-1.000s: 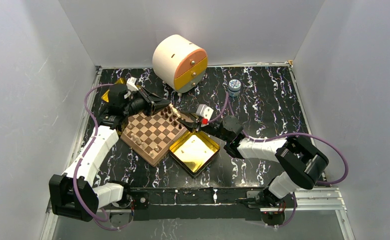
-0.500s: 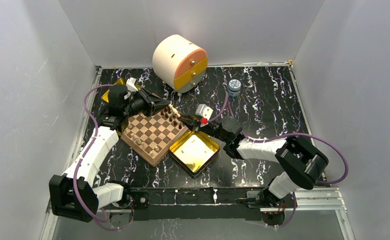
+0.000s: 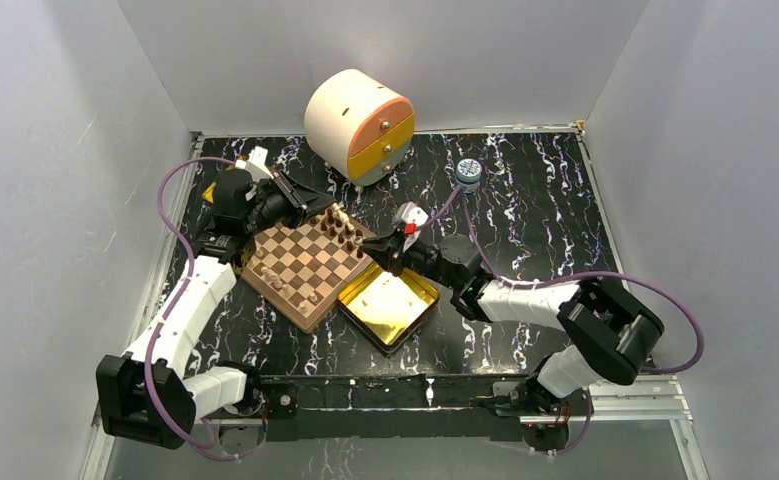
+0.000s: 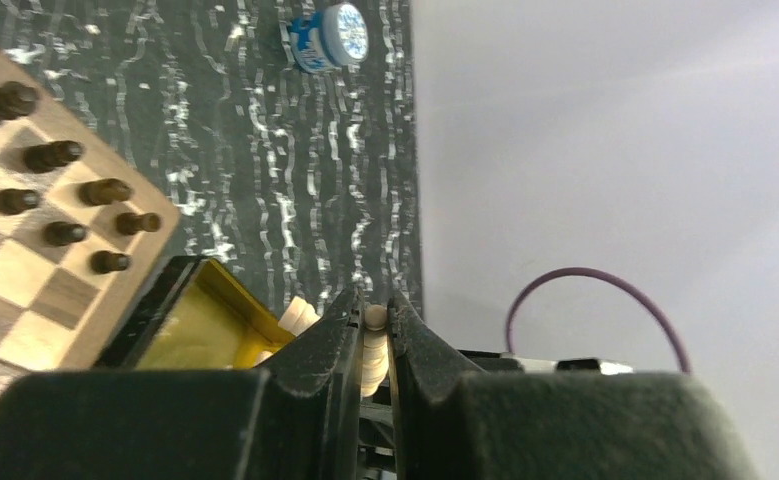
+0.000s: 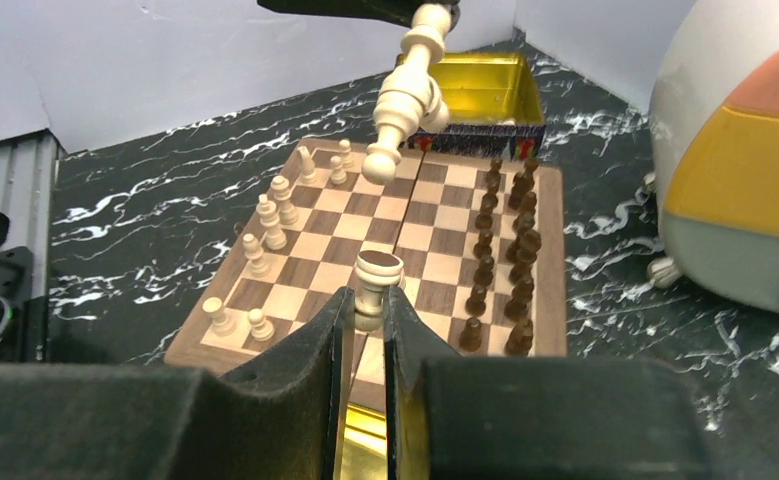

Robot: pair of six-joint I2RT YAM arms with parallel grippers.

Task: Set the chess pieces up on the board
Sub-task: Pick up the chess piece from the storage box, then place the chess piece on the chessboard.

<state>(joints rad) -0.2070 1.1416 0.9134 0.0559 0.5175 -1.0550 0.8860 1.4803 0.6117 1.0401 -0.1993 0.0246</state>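
The board (image 3: 300,270) lies left of centre. Dark chess pieces (image 3: 341,226) fill two rows along its far right side (image 5: 500,250). Several light pieces (image 5: 270,220) stand on its near left side. My left gripper (image 3: 327,206) hovers over the board's far corner, shut on a light tan piece (image 4: 373,335) that hangs tilted (image 5: 405,95). My right gripper (image 3: 381,246) is at the board's right corner, above the edge of an open gold tin (image 3: 393,308). It is shut on a light tan piece (image 5: 376,278) with a flat top.
A white, orange and yellow round drawer box (image 3: 358,124) stands at the back. A small blue-white jar (image 3: 468,173) sits back right. A second gold tin (image 5: 487,92) lies past the board's far left edge, behind my left arm.
My right gripper has shut on a light piece and come down slightly over the tin's edge. My left gripper, still holding its piece, has barely moved.
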